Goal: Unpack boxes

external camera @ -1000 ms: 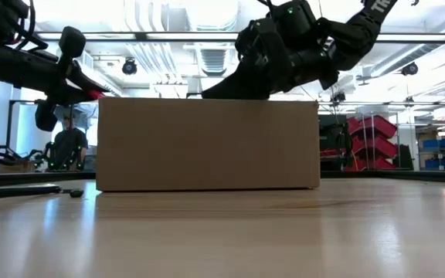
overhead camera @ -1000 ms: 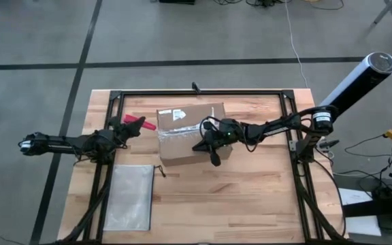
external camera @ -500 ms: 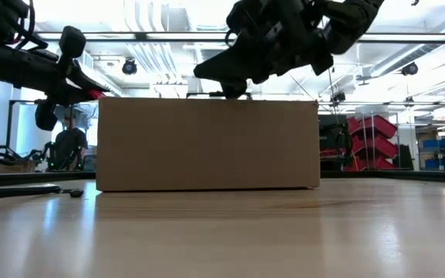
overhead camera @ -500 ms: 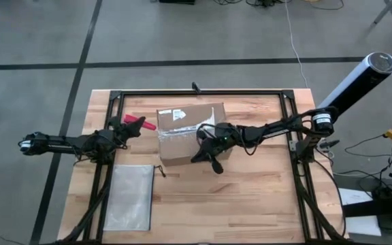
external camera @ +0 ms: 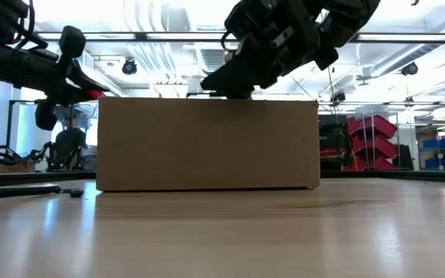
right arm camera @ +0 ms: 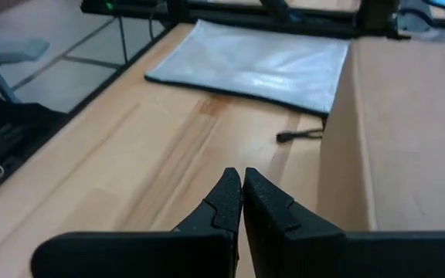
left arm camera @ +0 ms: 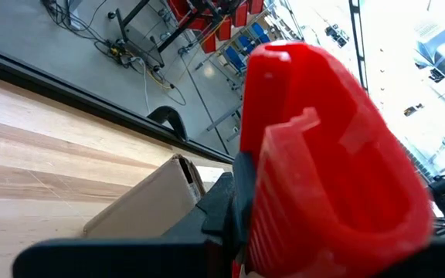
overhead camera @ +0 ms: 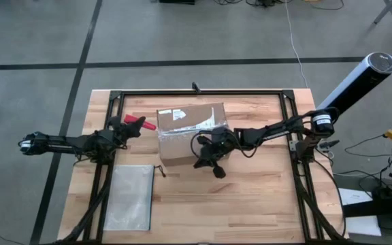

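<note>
High view, box: a brown cardboard box (overhead camera: 190, 132) with clear tape and a white label sits near the middle of the wooden counter (overhead camera: 250, 197).
High view, right claw: the right claw (overhead camera: 202, 158) is over the box's near edge, its fingers together and holding nothing.
High view, left claw: the left claw (overhead camera: 129, 124) is just left of the box, gripping a red utility knife (overhead camera: 139, 122).
High view, pouch: a flat grey-white zip pouch (overhead camera: 129, 197) lies on the counter's near-left part, apart from the box.
Low view, box: the box (external camera: 207, 144) stands flat on the counter, its plain side facing the camera.
Low view, arms: the right claw (external camera: 216, 82) is at the box's top edge; the left arm (external camera: 29, 66) hangs at upper left.
Left wrist view: the red knife (left arm camera: 323, 162) fills the frame, clamped in the claw; a corner of the box (left arm camera: 149, 205) shows beyond.
Right wrist view: the two dark fingers (right arm camera: 226, 202) are pressed together with nothing between them; the box's side (right arm camera: 408, 131) is beside them and the pouch (right arm camera: 261, 63) lies farther off.
</note>
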